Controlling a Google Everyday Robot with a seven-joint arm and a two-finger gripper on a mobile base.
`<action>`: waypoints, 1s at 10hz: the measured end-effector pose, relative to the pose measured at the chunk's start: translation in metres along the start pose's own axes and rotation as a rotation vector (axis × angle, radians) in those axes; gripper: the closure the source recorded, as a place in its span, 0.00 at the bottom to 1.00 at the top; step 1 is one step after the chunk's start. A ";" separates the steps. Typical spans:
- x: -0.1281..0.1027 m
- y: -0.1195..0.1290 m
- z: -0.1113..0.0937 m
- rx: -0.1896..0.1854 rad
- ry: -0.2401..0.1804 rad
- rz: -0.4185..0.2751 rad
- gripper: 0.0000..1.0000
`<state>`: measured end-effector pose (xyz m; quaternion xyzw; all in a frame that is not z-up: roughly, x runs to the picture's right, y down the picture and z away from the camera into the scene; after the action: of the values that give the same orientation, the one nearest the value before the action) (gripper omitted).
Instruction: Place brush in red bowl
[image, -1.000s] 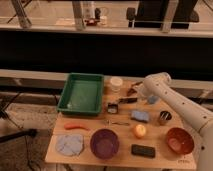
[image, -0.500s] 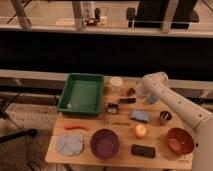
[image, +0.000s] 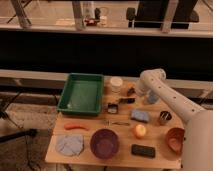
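- Camera view, general: a wooden counter (image: 95, 120) carries a green tray (image: 82, 92) at the back left, with a white cup (image: 116, 82) just beside it. The robot arm (image: 172, 102) reaches in from the right side.
- Camera view, gripper: the gripper (image: 131, 93) hangs low over the back centre of the counter, just right of the white cup and close above the brush's handle end. I cannot tell whether it is open or closed, but it does not touch the brush.
- Camera view, task items: the brush (image: 116, 106) lies on the counter just right of the tray's front corner, head toward the tray. The red bowl (image: 176, 140) stands at the front right corner, well apart from the brush, and looks empty.
- Camera view, other items: a blue sponge (image: 140, 116), a metal cup (image: 165, 118) and an orange fruit (image: 140, 130) sit between the brush and the bowl. A purple bowl (image: 104, 143) stands front centre.
- Step in hand, as judged: approach and grasp of the brush; the placing is not yet done.
- Next move, as judged: a secure hold on the slim handle, then a lift high enough to pass over the sponge, cup and fruit on the way to the red bowl, not the purple one.
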<state>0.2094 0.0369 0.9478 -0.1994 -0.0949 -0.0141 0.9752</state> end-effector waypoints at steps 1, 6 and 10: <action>0.001 0.001 0.000 -0.015 -0.004 0.019 0.20; 0.003 0.007 0.002 -0.063 -0.002 0.062 0.20; 0.001 0.021 0.016 -0.122 0.012 0.077 0.29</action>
<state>0.2093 0.0623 0.9548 -0.2619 -0.0802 0.0166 0.9616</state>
